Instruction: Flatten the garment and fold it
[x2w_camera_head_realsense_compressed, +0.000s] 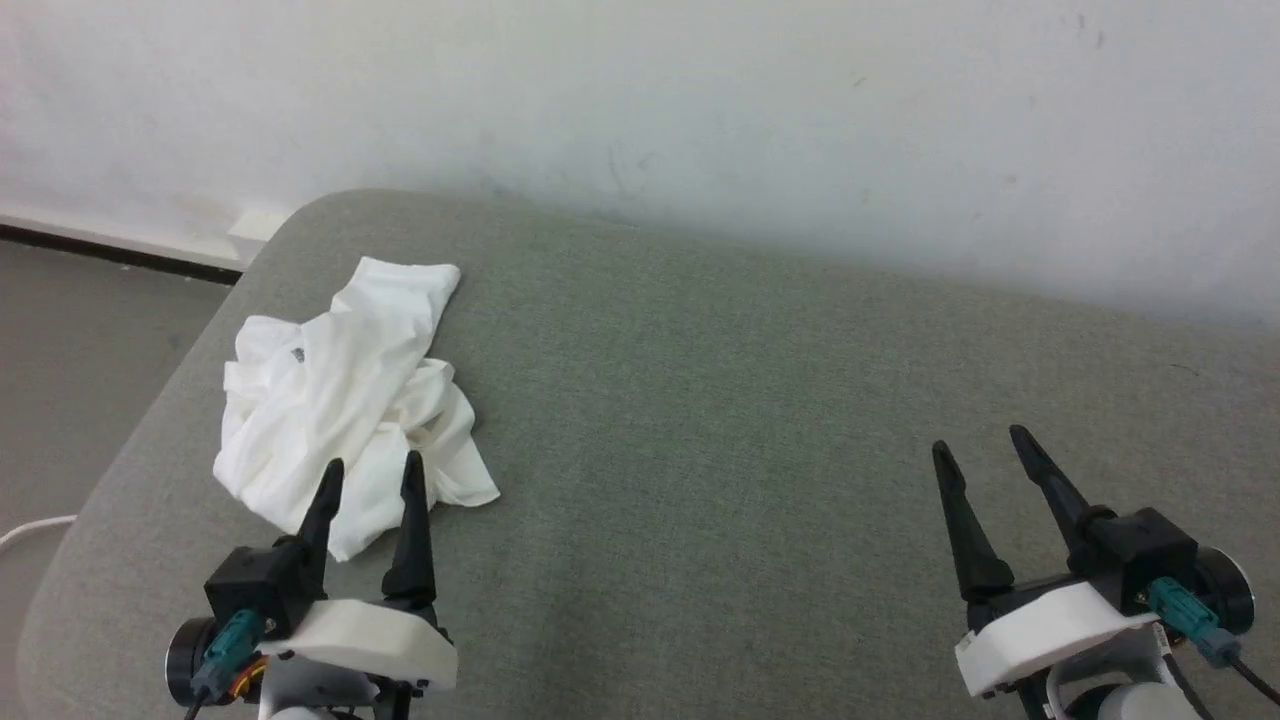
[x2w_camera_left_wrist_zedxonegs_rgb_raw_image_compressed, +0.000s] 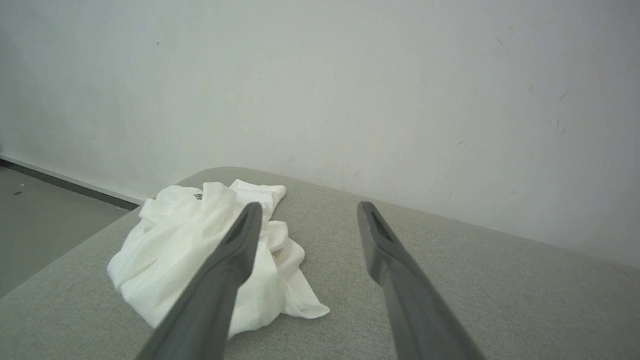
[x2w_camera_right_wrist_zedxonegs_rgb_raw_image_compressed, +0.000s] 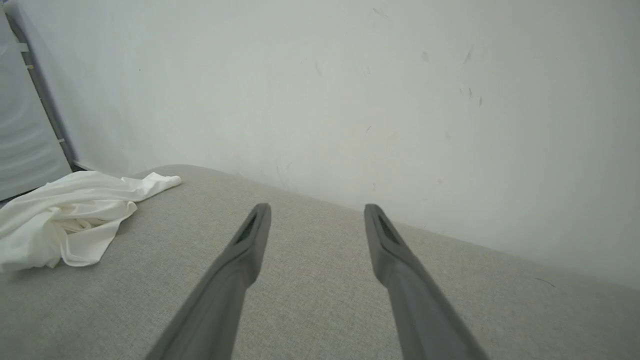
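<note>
The garment (x2w_camera_head_realsense_compressed: 345, 395) is a white thin shirt lying crumpled in a heap at the left end of the grey-green padded surface (x2w_camera_head_realsense_compressed: 720, 400), a small grey printed mark showing near its top. My left gripper (x2w_camera_head_realsense_compressed: 372, 465) hovers open just short of the heap's near edge, its fingers framing the cloth without holding it. From the left wrist the garment (x2w_camera_left_wrist_zedxonegs_rgb_raw_image_compressed: 190, 250) lies ahead and to the left, partly behind the left finger. My right gripper (x2w_camera_head_realsense_compressed: 978, 438) stands open far to the right, nothing between its fingers. In the right wrist view the garment (x2w_camera_right_wrist_zedxonegs_rgb_raw_image_compressed: 65, 215) lies at far left.
A white wall (x2w_camera_head_realsense_compressed: 700, 110) runs close behind the padded surface. The surface's rounded left corner drops to a grey floor (x2w_camera_head_realsense_compressed: 70, 350), where a white cable (x2w_camera_head_realsense_compressed: 30, 530) lies. A pale panel (x2w_camera_right_wrist_zedxonegs_rgb_raw_image_compressed: 25, 140) stands beyond the garment in the right wrist view.
</note>
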